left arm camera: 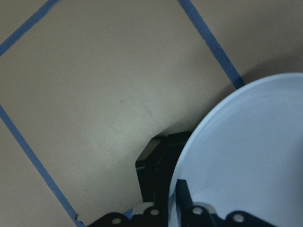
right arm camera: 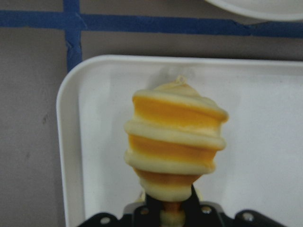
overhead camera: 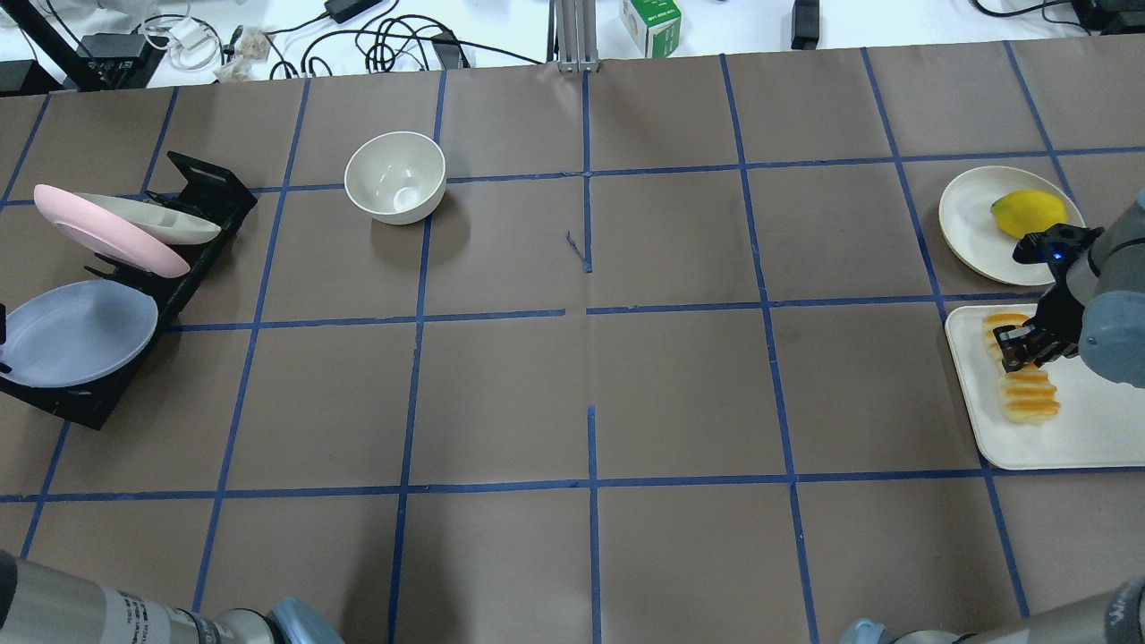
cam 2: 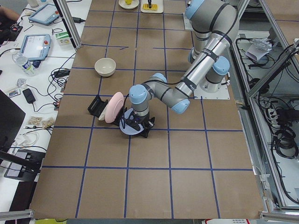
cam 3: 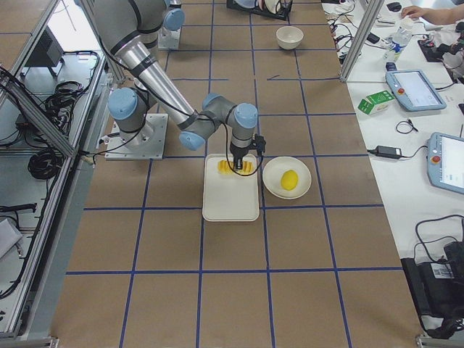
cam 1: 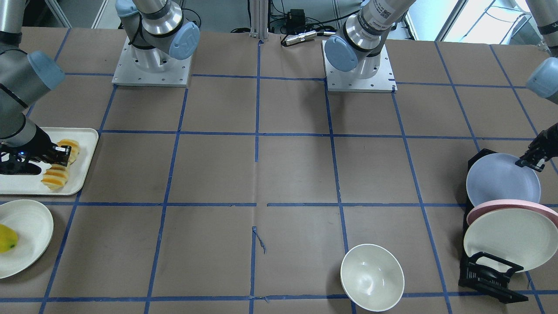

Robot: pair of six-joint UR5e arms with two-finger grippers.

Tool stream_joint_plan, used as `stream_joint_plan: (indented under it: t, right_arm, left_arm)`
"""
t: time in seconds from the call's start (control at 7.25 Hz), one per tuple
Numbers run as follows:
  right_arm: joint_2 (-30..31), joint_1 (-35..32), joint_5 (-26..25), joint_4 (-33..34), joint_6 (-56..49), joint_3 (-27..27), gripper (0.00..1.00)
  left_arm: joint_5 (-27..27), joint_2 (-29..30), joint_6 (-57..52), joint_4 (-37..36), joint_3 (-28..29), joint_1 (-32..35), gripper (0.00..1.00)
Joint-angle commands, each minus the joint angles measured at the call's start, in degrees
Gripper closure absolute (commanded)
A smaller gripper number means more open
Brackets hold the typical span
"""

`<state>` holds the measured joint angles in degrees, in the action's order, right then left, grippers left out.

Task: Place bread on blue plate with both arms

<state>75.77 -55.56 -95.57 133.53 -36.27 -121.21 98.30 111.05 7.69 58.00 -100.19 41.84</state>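
Note:
The bread (cam 1: pixel 56 176) lies along the left side of a white tray (cam 1: pixel 83 139), ridged orange and pale yellow. My right gripper (cam 1: pixel 61 157) is shut on its middle; the right wrist view shows the loaf (right arm camera: pixel 175 142) pinched between the fingers, over the tray. I cannot tell if it is lifted. The blue plate (cam 1: pixel 501 183) leans in a black rack (cam 1: pixel 488 274). My left gripper (cam 1: pixel 529 162) is shut on its upper rim; in the left wrist view one finger (left arm camera: pixel 182 191) lies on the plate's inner face (left arm camera: pixel 255 156).
A pink-rimmed plate (cam 1: pixel 510 205) and a cream plate (cam 1: pixel 505 237) stand in the same rack in front of the blue one. A white bowl (cam 1: pixel 372 277) sits near the front edge. A cream plate (cam 1: pixel 30 222) with a yellow fruit (cam 1: pixel 6 239) is beside the tray.

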Motion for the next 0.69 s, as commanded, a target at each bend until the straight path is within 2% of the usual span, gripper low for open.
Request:
stream_joint_plan:
  t: [0.0,0.28,0.55]
  right_arm:
    - [1.66,-0.34,0.65,-0.55,0.14,-0.08,0.96]
    - [2.01,-0.34,1.09,-1.35,-0.21,0.01,0.99]
    - [4.29,-0.6,1.27,-3.36,0.05,-0.08,1.0]
  left_arm:
    - [0.13,-1.61,-0.22,0.71,0.26,0.08,1.0]
    - [0.13,-4.86,-1.36,7.45,0.87,-0.18,1.0]
    - [-0.04,-10.73,-3.38,24.61,4.63,0.43,1.0]
